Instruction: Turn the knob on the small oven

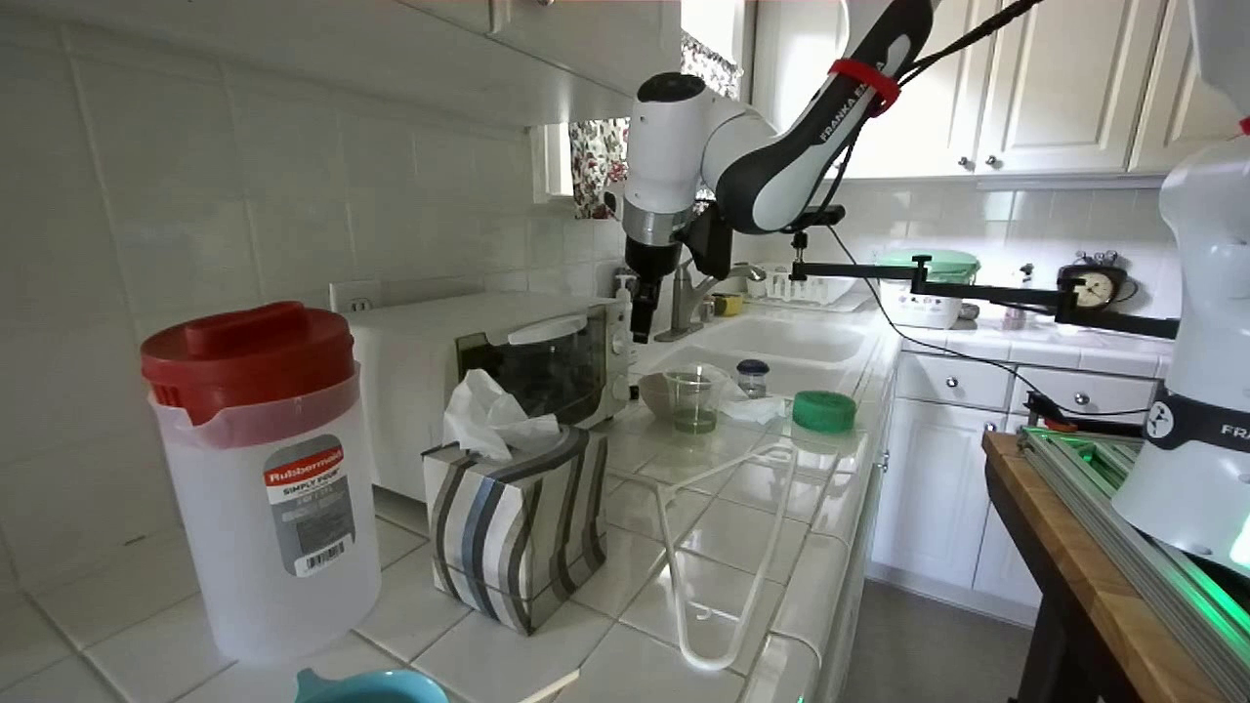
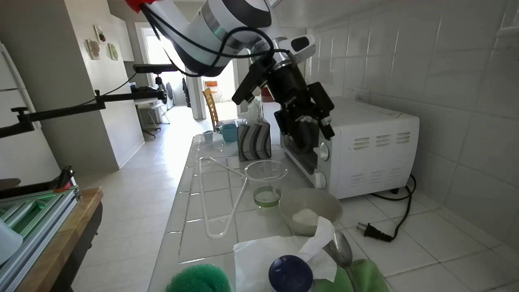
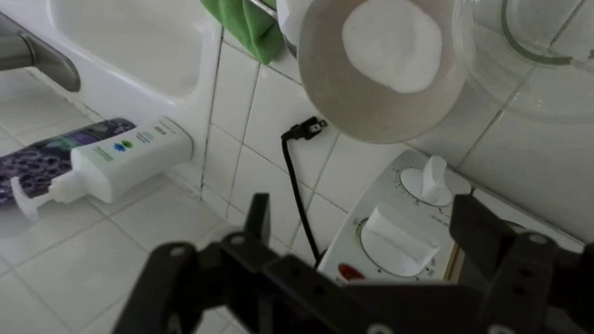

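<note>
Facing away from tiled wall [image 2: 466, 170]: small oven [image 2: 367, 158], long axis along it | fingers [image 3: 480, 232] spread wide, empty

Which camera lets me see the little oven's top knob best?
The wrist view. There the top knob looks biggest, with nothing in front of it, and its raised bar is plain to see. Both exterior views show it too, but much smaller and at a slant, so its shape is harder to see.

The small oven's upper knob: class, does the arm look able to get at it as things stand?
Probably yes: in the wrist view the end effector is open, the upper knob shows within its gap, and nothing visible covers it; the bowl sits apart.
</note>
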